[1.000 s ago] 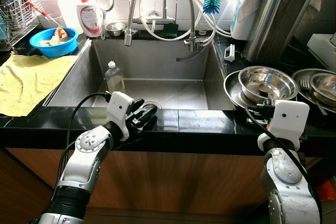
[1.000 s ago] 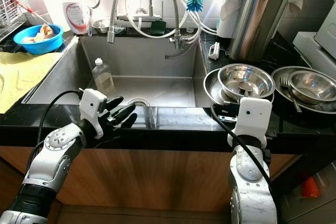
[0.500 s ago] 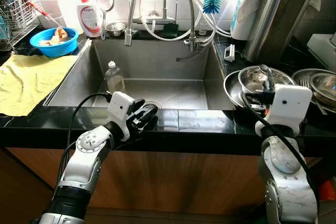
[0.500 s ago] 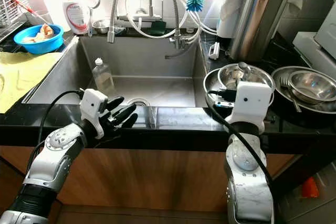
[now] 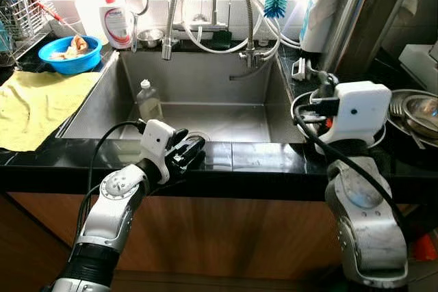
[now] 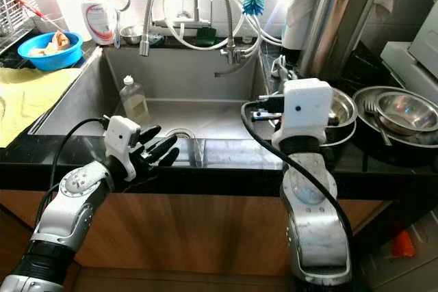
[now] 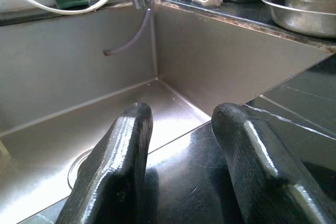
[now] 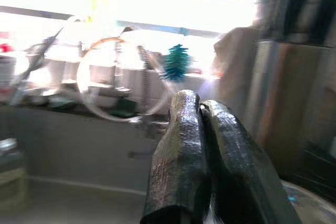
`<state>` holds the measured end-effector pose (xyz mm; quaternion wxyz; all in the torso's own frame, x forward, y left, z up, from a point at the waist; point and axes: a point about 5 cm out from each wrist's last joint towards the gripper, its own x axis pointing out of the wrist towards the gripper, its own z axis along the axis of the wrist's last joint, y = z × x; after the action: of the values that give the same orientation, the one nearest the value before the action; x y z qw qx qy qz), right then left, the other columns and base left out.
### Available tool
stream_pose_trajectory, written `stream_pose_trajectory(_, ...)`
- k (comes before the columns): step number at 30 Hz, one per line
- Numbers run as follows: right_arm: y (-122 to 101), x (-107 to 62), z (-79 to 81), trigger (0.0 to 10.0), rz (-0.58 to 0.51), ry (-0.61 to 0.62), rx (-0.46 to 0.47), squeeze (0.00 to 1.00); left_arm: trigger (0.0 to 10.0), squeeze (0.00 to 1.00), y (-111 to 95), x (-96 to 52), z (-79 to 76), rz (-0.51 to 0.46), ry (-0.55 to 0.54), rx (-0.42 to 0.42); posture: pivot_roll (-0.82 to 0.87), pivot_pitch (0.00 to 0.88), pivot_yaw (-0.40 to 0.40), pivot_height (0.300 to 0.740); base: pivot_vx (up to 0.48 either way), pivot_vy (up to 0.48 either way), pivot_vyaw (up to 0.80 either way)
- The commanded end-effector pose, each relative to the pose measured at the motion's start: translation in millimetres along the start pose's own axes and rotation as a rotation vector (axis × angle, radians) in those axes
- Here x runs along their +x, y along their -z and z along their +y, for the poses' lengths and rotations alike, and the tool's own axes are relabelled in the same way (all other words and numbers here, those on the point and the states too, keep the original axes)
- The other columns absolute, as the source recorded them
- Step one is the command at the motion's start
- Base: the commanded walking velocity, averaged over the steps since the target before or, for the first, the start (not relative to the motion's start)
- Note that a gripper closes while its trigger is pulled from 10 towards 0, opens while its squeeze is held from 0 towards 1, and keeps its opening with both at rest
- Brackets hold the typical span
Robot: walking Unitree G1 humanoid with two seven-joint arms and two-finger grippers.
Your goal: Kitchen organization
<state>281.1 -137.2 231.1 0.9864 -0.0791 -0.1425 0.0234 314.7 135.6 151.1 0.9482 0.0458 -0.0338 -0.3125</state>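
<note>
Currently your right gripper (image 8: 202,156) hangs shut and empty above the stacked steel bowls (image 6: 342,111) on the right counter, directly below it. Your left gripper (image 7: 178,150) rests parted and empty on the near sink edge (image 5: 233,155), well apart.

Stacked steel bowls (image 5: 410,111) upright on black counter (image 5: 260,158) right of sink (image 5: 198,94); utensils inside.

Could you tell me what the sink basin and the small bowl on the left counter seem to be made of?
Sink basin: likely stainless steel, brushed grey with soft reflections. Small bowl: probably plastic, judging by its uniform, opaque bright blue colour.
</note>
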Motion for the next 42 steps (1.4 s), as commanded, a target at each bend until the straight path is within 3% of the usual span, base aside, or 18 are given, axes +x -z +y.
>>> stream_pose_trajectory(1, 7.2, 4.4, 11.1, 10.0, 0.032, -0.114, 0.027, 0.00, 10.0, 0.00, 2.9, -0.2, 0.1, 0.014, -0.008, 0.014, -0.14, 0.000, -0.014, 0.740, 0.000, 0.000, 0.00)
stream_pose_trajectory(8, 33.7, 8.1, 22.1, 10.0, 0.139, -0.341, 0.090, 0.00, 10.0, 0.00, 3.1, -0.6, -0.6, 0.014, -0.012, 0.023, -0.13, 0.000, -0.017, 0.740, 0.000, 0.000, 0.00)
stream_pose_trajectory(12, 55.5, 17.2, 13.9, 10.0, 0.223, -0.324, 0.097, 0.00, 10.0, 0.00, 3.9, 0.4, -1.9, 0.016, -0.007, 0.023, -0.13, 0.000, -0.018, 0.740, 0.000, 0.000, 0.00)
stream_pose_trajectory(23, 78.2, 42.7, -2.2, 10.0, 0.272, -0.320, 0.231, 0.00, 10.0, 0.00, 5.7, 1.0, -8.5, 0.022, 0.023, 0.010, -0.11, 0.000, -0.026, 0.740, 0.000, 0.000, 0.00)
stream_pose_trajectory(30, 74.7, 57.2, 1.5, 10.0, 0.248, -0.369, 0.265, 0.00, 10.0, 0.00, 6.5, 0.3, -9.1, 0.062, 0.063, 0.021, -0.11, 0.000, -0.029, 0.740, 0.000, 0.000, 0.00)
stream_pose_trajectory(35, 69.9, 66.7, 13.4, 10.0, 0.215, -0.441, 0.262, 0.00, 10.0, 0.00, 2.2, 1.6, -7.0, 0.076, 0.083, 0.023, -0.10, 0.000, -0.028, 0.740, 0.000, 0.000, 0.00)
stream_pose_trajectory(42, 73.5, 70.5, 23.1, 10.0, 0.217, -0.488, 0.277, 0.00, 10.0, 0.00, 2.9, 0.8, -6.9, 0.103, 0.097, 0.022, -0.09, 0.000, -0.026, 0.740, 0.000, 0.000, 0.00)
